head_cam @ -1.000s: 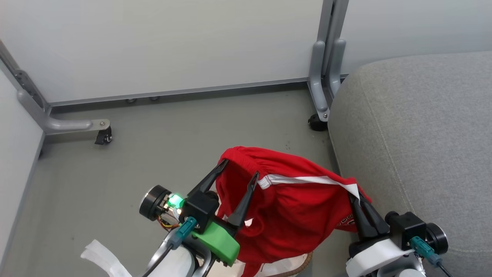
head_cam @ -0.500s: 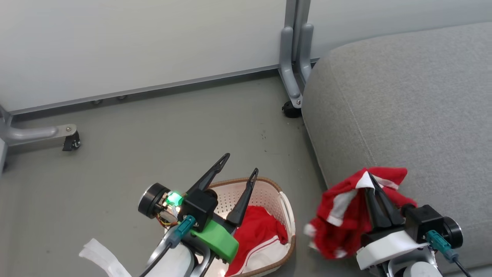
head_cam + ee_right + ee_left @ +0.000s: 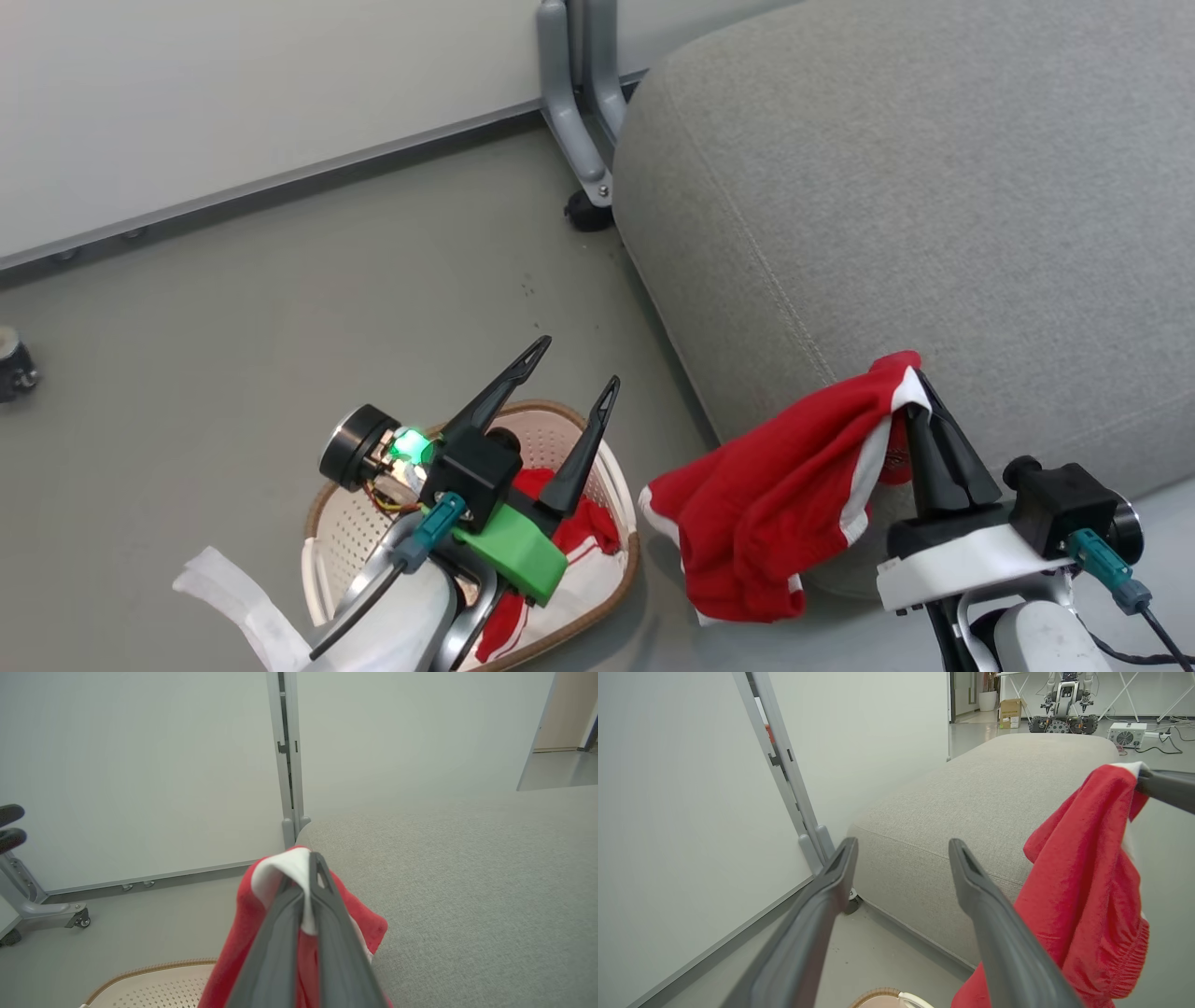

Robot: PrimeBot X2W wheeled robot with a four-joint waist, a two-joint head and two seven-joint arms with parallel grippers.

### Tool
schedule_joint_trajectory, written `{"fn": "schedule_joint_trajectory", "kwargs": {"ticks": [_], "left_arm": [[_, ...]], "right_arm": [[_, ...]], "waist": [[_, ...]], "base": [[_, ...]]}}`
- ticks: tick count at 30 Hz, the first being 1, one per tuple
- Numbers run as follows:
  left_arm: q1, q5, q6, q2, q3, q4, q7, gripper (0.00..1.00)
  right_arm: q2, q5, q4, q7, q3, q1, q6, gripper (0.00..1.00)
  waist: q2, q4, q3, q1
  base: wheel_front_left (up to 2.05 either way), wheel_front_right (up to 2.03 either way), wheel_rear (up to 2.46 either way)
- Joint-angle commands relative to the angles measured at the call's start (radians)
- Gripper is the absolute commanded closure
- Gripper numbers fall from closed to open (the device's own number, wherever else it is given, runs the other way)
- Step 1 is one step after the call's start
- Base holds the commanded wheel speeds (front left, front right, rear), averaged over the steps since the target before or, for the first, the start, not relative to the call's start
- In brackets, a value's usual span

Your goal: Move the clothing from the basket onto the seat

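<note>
My right gripper (image 3: 920, 381) is shut on the white hem band of a red piece of clothing (image 3: 766, 504), which hangs from it against the front edge of the grey seat (image 3: 887, 187). The right wrist view shows that gripper (image 3: 310, 868) pinching the white band, with the clothing (image 3: 247, 919) draped beside the seat (image 3: 467, 882). My left gripper (image 3: 580, 363) stands open and empty above the cream basket (image 3: 322, 527), where a second red garment (image 3: 590, 534) lies. The left wrist view shows the open gripper (image 3: 902, 843), the hanging clothing (image 3: 1083, 882) and the seat (image 3: 971, 793).
Pale partition panels stand behind, with a grey post foot (image 3: 574, 140) and a black caster (image 3: 588, 215) beside the seat's corner. Another caster (image 3: 14, 369) sits at the far left. Grey floor lies between the partition and the basket. A second robot (image 3: 1064, 700) stands far off.
The head camera has swung, shifting the scene left. The red garment that was spread over my left gripper's fingers now hangs from my right gripper alone, at the seat's edge. The basket has come into view.
</note>
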Motion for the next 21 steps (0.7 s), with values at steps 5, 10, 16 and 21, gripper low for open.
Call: {"fn": "schedule_joint_trajectory", "kwargs": {"ticks": [5,10,16,21], "left_arm": [[-0.036,0.018,-0.006,0.027,-0.005,-0.004,0.015,0.0],[-0.059,0.025,-0.018,0.038,-0.016,-0.013,0.027,0.0],[-0.09,0.037,-0.033,0.049,-0.035,-0.027,0.044,0.0],[-0.136,0.063,-0.044,0.07,-0.054,-0.06,0.058,0.0]], "right_arm": [[-0.001,0.025,-0.02,-0.003,0.002,-0.027,0.0,1.0],[-0.001,0.046,-0.024,-0.003,-0.01,-0.038,0.0,1.0],[-0.001,0.051,-0.044,-0.003,-0.049,-0.08,0.0,1.0],[-0.001,-0.01,-0.089,-0.003,-0.141,-0.212,0.0,1.0]], "waist": [[0.0,-0.122,0.091,0.0],[0.0,-0.156,0.14,0.0],[0.0,-0.145,0.223,0.0],[0.0,-0.107,0.332,0.0]], "base": [[0.0,0.0,0.0],[0.0,0.0,0.0],[0.0,0.0,0.0],[0.0,0.0,0.0]]}}
